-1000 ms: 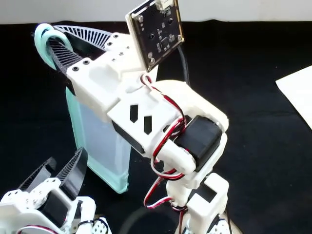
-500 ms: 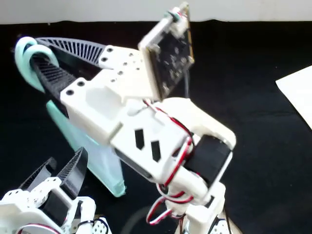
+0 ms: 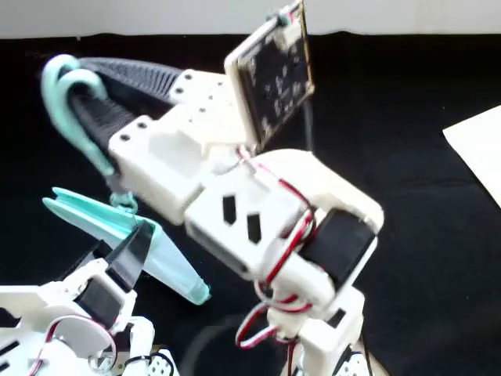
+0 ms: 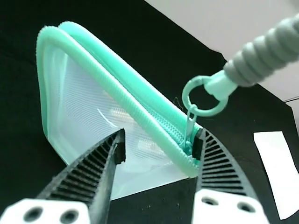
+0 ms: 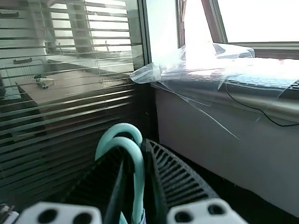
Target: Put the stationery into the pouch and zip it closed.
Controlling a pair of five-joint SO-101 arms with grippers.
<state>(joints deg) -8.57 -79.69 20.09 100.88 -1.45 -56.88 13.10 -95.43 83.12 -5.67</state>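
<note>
Left wrist view: black ribbed left fingers (image 4: pixel 93 182) spread wide, bracketing the zipper end of the mint-green mesh pouch (image 4: pixel 88 121). One tip against the zipper's end, the other just in front of the clear panel. Placed so, probably, to steady the body against a pull. Just beyond, a mint-green plastic ring (image 4: pixel 203 95) linked to the slider and drawn taut upward. Zipper apparently shut along the visible run; stationery inside impossible to make out.

Right wrist view: black ribbed right fingers (image 5: pixel 173 177) clamped narrow on the smooth mint-green carry loop (image 5: pixel 122 128), high over the black table (image 3: pixel 407 157).

High view: pouch hung tilted from that loop, zipper end between the left fingers. Hard to tell whether resting on the table. Likely held up for tension on the zipper.
</note>
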